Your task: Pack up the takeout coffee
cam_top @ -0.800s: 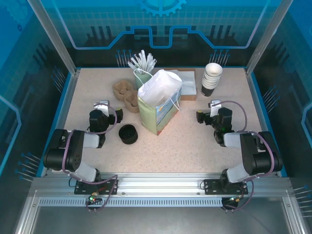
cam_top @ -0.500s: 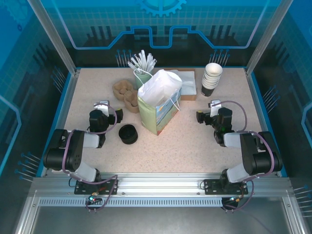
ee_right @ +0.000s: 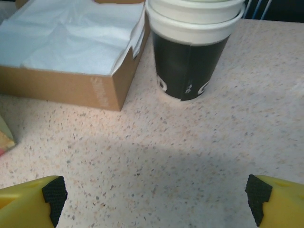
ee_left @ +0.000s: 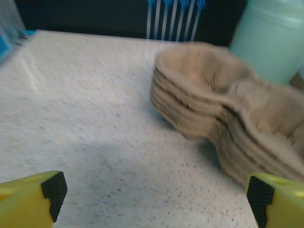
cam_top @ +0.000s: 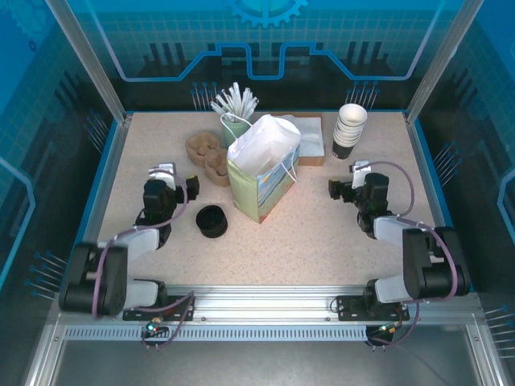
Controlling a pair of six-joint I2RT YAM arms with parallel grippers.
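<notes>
A short stack of black cup lids sits on the table [cam_top: 322, 241], to the near-right of the left gripper [cam_top: 175, 180] and just near-left of the paper bag [cam_top: 261, 173] — between that gripper and the bag, apart from both. Its axis is vertical, so I'd expect a side-on pinch on the stack. The left arm is clearly nearer; the right gripper [cam_top: 346, 178] is on the other side of the bag, well apart from the lids. The left gripper points away from the lids, toward the stack of pulp cup carriers [ee_left: 223, 114], so the wrist likely has to swing right and back toward the near edge first. Both grippers are released, jaws wide, nothing between them; the right one faces the stacked lidless cups [ee_right: 192, 52] and the napkin box [ee_right: 71, 61]. Versus the earlier frame — both elbows now sit closer to the near edge and the wrists are slightly further out; lids and bag are where they were.
</notes>
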